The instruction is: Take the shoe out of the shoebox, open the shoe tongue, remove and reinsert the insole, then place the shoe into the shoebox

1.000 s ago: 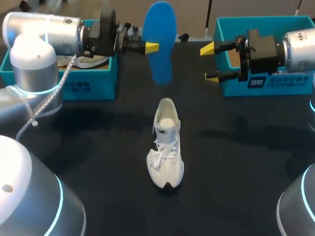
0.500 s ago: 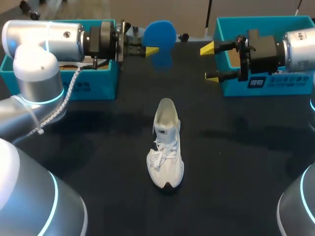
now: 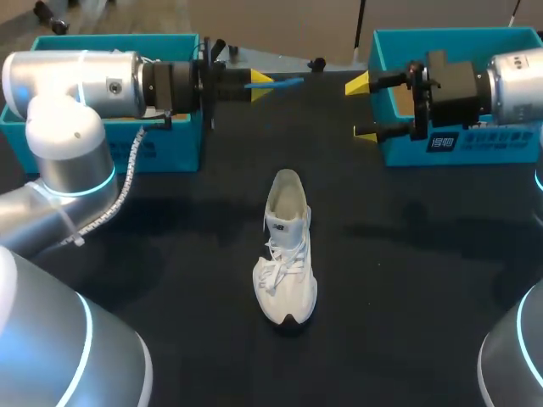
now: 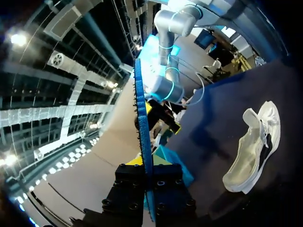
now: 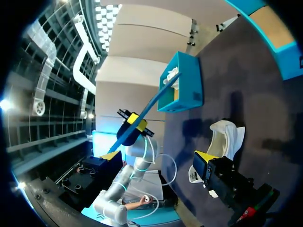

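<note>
On the black table the white sneaker sat mid-table while the left gripper, clamped on the blue insole, had rolled it from face-on to edge-on, probably lining up reinsertion, and the right gripper hung open.

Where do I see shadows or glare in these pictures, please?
Head view: soft shadows on the table either side of the shoe; bright sheen on the left arm. Right wrist view: darker patches on the table around the shoe.
</note>
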`<state>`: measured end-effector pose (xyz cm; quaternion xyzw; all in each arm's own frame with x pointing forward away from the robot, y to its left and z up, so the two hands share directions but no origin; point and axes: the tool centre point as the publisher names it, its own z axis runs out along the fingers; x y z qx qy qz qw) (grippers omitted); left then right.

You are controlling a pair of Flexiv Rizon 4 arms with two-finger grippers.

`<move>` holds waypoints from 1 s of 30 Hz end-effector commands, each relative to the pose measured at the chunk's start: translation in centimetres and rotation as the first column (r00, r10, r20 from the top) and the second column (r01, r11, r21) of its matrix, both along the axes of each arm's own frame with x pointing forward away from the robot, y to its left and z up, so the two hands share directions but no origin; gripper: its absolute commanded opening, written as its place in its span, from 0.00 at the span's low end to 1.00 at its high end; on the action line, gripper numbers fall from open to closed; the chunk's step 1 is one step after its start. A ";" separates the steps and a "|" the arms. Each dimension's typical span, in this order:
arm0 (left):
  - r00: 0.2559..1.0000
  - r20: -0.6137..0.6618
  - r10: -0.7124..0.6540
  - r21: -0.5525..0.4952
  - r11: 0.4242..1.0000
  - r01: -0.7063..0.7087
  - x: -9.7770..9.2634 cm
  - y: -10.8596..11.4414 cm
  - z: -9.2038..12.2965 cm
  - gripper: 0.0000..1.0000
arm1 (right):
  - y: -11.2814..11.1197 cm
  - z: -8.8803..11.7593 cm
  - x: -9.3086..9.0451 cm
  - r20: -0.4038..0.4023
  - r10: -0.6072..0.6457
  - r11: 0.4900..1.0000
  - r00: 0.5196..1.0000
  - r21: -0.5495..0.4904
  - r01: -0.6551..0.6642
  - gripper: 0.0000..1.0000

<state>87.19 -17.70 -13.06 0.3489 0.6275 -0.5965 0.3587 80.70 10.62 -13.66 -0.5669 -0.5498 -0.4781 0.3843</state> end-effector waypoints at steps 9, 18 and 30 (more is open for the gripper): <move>0.990 0.123 0.065 0.038 0.997 -0.071 0.1 0.0 -0.3 0.00 | 0.2 0.0 0.0 0.000 -0.002 1.000 1.000 -0.001 0.002 1.00; 0.957 0.289 0.012 0.030 0.999 -0.021 0.2 -0.1 -0.4 0.00 | 0.2 0.0 0.0 0.000 -0.002 1.000 1.000 -0.001 0.002 1.00; 0.845 0.532 -0.056 0.035 0.998 0.045 0.3 0.0 -0.5 0.00 | 0.2 0.0 0.0 0.000 -0.002 1.000 1.000 -0.001 0.002 1.00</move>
